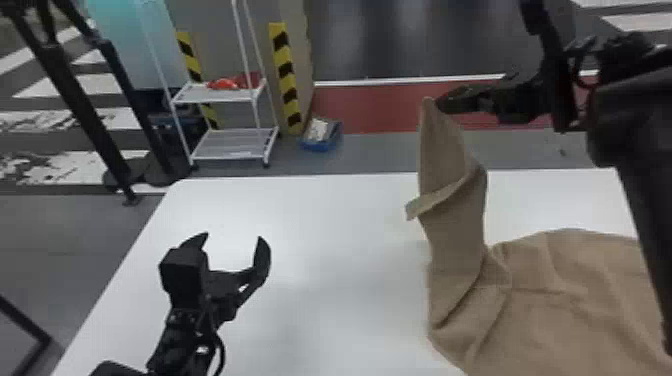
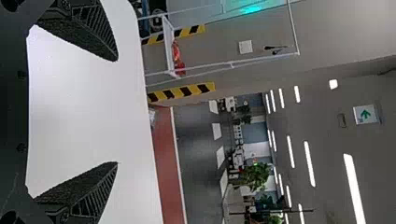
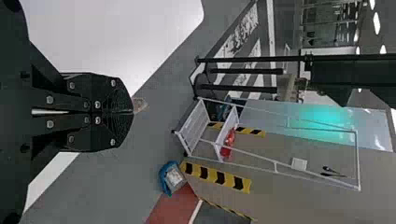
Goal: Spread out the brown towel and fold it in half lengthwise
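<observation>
In the head view, my right gripper (image 1: 441,104) is shut on a corner of the brown towel (image 1: 452,240), held well above the table. From there the towel hangs in a narrow, twisted strip with a folded flap, and its crumpled rest lies at the table's right. The right wrist view has my right gripper (image 3: 133,112) with its fingers together and a small tip of the towel (image 3: 139,105) poking out between them. My left gripper (image 1: 232,245) stands open over the left half of the table; in the left wrist view, the left gripper (image 2: 117,112) has nothing between its spread fingers.
The white table (image 1: 320,225) spans the foreground, bare between my left gripper and the towel. Beyond its far edge stand a white wire cart (image 1: 225,145), a blue box (image 1: 321,142) and striped posts. Black stand legs (image 1: 85,110) rise at the far left.
</observation>
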Motion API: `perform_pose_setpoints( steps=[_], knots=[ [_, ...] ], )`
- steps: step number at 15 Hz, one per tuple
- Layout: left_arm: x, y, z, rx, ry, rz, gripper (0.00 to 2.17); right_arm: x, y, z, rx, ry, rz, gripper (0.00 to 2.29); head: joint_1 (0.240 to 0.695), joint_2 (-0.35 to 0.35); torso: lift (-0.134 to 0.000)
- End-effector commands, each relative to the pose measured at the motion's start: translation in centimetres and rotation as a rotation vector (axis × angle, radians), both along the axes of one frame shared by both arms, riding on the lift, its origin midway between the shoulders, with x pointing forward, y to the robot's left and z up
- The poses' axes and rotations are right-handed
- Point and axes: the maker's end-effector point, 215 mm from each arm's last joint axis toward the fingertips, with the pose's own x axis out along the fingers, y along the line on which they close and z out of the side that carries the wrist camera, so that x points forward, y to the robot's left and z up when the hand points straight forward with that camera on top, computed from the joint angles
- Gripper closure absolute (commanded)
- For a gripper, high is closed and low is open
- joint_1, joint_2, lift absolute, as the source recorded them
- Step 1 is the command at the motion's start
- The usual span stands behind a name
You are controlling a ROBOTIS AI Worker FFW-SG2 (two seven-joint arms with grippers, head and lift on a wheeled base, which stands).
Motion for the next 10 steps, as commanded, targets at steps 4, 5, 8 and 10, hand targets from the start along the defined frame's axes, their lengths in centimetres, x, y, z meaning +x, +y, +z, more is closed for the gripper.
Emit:
perform_pose_setpoints(
  steps=[4,5,8,10],
  knots=[
    [-0.2,1.9,0.2,-0.002,-0.005,0.029,0.09,0.5,6.2,1.1,-0.015,-0.004,0.074,1.54,0.569,0.241,-0.125],
    [-0.1,1.9,0.4,0.001,-0.01,0.027,0.09,0.5,6.8,0.8,-0.035,-0.004,0.083,1.54,0.566,0.252,-0.125],
    [-0.2,1.7,0.4,-0.001,-0.009,0.024,0.09,1.3,7.3,1.6,-0.049,-0.008,0.08,1.54,0.565,0.275,-0.125],
    [-0.3,1.6,0.3,-0.002,-0.007,0.023,0.09,1.9,7.1,1.1,-0.049,-0.009,0.057,1.54,0.561,0.278,-0.125]
  ],
)
